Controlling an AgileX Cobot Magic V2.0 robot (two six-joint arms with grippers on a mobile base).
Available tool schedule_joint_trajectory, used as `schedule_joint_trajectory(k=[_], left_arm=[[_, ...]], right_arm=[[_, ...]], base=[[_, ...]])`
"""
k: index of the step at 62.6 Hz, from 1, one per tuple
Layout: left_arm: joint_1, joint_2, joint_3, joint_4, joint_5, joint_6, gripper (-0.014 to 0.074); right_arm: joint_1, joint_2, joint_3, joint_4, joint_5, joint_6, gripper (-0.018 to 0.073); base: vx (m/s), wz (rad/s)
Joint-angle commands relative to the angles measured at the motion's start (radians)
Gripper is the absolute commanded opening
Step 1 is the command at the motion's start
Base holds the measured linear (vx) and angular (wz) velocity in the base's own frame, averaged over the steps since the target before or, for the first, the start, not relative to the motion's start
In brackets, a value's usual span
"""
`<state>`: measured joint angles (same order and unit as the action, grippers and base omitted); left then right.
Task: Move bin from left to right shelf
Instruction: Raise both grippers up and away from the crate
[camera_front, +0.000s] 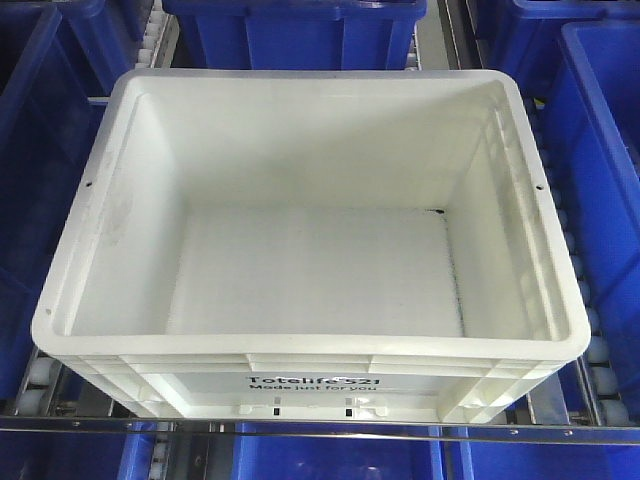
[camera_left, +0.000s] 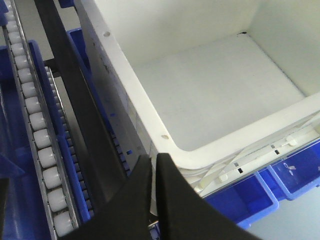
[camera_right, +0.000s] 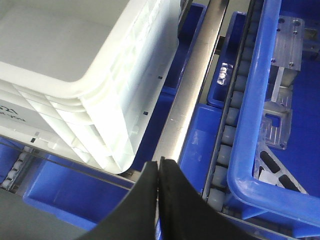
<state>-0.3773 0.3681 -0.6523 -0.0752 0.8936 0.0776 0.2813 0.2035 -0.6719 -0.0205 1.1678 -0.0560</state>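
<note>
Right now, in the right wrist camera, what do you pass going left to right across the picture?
White bin → bare metal shelf rail → row of white rollers → blue bin holding metal parts.

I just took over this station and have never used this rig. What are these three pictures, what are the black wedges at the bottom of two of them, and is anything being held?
They are three cameras on one two-armed robot. The front view looks down into the white bin, which is empty and sits on a roller track among blue bins. The other two views come from cameras on the wrists. The black wedges are the grasping jaws. The left gripper is beside the bin's left front corner, above the dark metal rail. The right gripper is just off the right front corner, over a metal rail. Both pairs of jaws are pressed together with nothing between them, so nothing is held. A blue bin on the right holds metal parts.
</note>
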Motion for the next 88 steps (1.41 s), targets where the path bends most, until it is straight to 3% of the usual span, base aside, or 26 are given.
schedule_joint_trajectory(k=[1,12,20,39,50,68,88], left_arm=[[0.04,-0.048,0.009,0.043,-0.119,0.027,0.0],[0.155,-0.222,0.241,0.075,-0.375,0.035,0.0],[0.198,-0.328,0.425,0.075,-0.572,0.04,0.0001],[0.224,-0.383,0.606,0.075,-0.781,0.006,0.0001],[0.27,-0.393,0.649,0.075,-0.809,-0.101,0.0001],[0.28,-0.393,0.653,0.075,-0.874,-0.104,0.0001],[0.338,-0.393,0.653,0.075,-0.911,-0.117,0.0003]], right_arm=[[-0.004,0.015,-0.02,-0.004,-0.058,-0.008,-0.0008],[-0.004,0.015,-0.02,-0.004,-0.056,-0.008,-0.0008],[-0.004,0.015,-0.02,-0.004,-0.055,-0.008,-0.0008],[-0.004,0.015,-0.02,-0.004,-0.053,-0.008,-0.0008],[-0.004,0.015,-0.02,-0.004,-0.053,-0.008,-0.0008],[-0.004,0.015,-0.02,-0.004,-0.053,-0.008,-0.0008],[-0.004,0.015,-0.02,-0.005,-0.053,-0.008,-0.0008]], base=[[0.0,0.0],[0.0,0.0],[0.0,0.0],[0.0,0.0],[0.0,0.0],[0.0,0.0],[0.0,0.0]])
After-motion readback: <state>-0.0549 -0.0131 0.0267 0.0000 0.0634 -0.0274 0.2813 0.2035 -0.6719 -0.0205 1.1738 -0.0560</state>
